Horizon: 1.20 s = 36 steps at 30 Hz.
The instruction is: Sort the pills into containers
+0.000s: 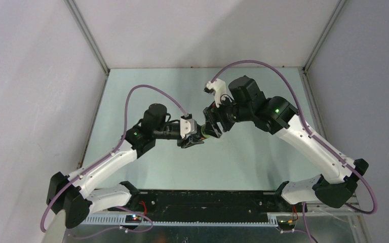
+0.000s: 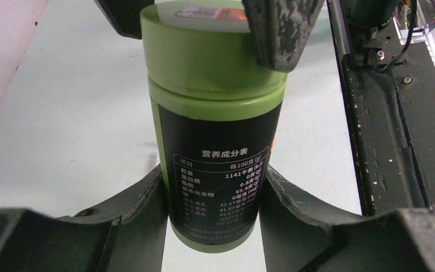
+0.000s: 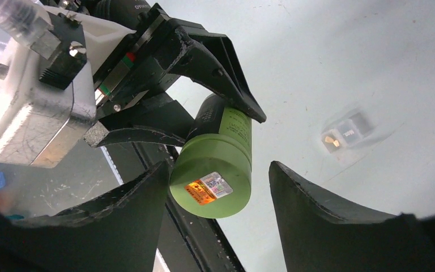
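Right up close in the right wrist cam you've got the right gripper (image 3: 220,165), its two dark fingers (image 3: 130,221) standing apart on either side of the bottle's top with a visible gap on at least one side. I'd call it open and lined up, not clamped on anything yet. Next biggest is the left gripper (image 2: 214,181), which is closed on the lower body of the green bottle (image 2: 218,130) and holding it up off the table (image 3: 328,51), tipped over with the lid end toward the other arm. The green cap (image 3: 210,190) is on, so my read is we're at the lid-removal step. Well apart from all that, the clear two-compartment box (image 3: 346,131) sits on the table by itself with nobody near it. One compartment has an orange speck (image 3: 331,140) in it, maybe a pill, but it's too small to be sure. I can't see any other pills, so I'm guessing they're inside the bottle. Progress-wise I'd say it's early: bottle is up and braced, but opening it, getting pills out and dropping them into compartments all looks left to do.
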Tool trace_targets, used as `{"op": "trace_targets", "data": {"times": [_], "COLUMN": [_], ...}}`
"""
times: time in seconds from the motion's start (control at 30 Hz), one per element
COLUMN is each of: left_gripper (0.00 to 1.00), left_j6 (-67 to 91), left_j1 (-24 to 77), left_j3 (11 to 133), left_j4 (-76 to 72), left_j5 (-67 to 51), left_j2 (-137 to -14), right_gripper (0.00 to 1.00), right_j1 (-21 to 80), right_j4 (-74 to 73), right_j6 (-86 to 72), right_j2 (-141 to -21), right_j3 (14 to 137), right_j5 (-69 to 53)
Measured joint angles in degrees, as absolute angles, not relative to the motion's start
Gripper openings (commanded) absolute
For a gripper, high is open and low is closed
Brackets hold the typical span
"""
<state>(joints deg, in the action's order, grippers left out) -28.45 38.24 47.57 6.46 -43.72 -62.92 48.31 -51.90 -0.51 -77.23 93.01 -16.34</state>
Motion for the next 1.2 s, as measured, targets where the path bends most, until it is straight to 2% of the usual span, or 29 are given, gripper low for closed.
{"op": "trace_targets", "data": {"times": [0.1,0.2,0.3,0.37,0.43,0.53,0.6,0.63,0.7,0.77,1.0,1.2], "left_gripper": [0.0,0.0,0.0,0.0,0.0,0.0,0.0,0.0,0.0,0.0,0.0,0.0], "left_j6": [-28.4,-28.4,-28.4,-28.4,-28.3,-27.9,-27.7,-27.4,-27.3,-27.3,-27.3,-27.3], "left_j1": [38.2,38.2,38.2,38.1,37.9,37.5,37.4,37.3,37.2,37.6,38.0,38.0], "left_j3": [47.6,47.6,47.6,47.6,47.5,47.5,47.5,47.5,47.5,47.5,47.6,47.5], "left_j4": [6.3,6.1,6.1,5.9,5.7,5.0,4.5,4.3,3.4,2.9,2.0,2.0], "left_j5": [-43.7,-43.6,-43.0,-42.0,-40.9,-39.2,-38.5,-38.2,-38.0,-38.4,-39.0,-39.6], "left_j2": [-62.9,-62.9,-62.9,-62.9,-62.9,-62.7,-62.5,-62.4,-62.4,-62.3,-61.6,-61.6], "right_gripper": [0.61,0.49,0.45,0.35,0.34,0.43,0.59,0.73,0.87,0.95,0.98,0.99], "right_j1": [48.6,48.7,48.9,49.2,49.8,50.8,51.4,51.7,52.1,52.3,50.5,47.0], "right_j4": [-51.9,-51.9,-51.5,-51.6,-52.1,-52.2,-52.3,-52.3,-51.0,-47.1,-40.8,-43.2], "right_j6": [-0.9,-2.0,-5.0,-9.4,-14.9,-24.3,-30.9,-34.3,-39.7,-42.9,-38.4,-20.8], "right_j2": [-77.3,-77.3,-77.5,-78.2,-79.3,-80.4,-80.3,-80.2,-79.6,-78.4,-74.1,-71.8], "right_j3": [92.9,92.9,92.9,93.6,95.1,96.5,96.5,96.4,95.8,94.1,90.7,90.1], "right_j5": [-15.8,-15.1,-13.3,-11.0,-8.1,-2.9,0.6,2.4,5.0,6.6,4.8,-5.3]}}
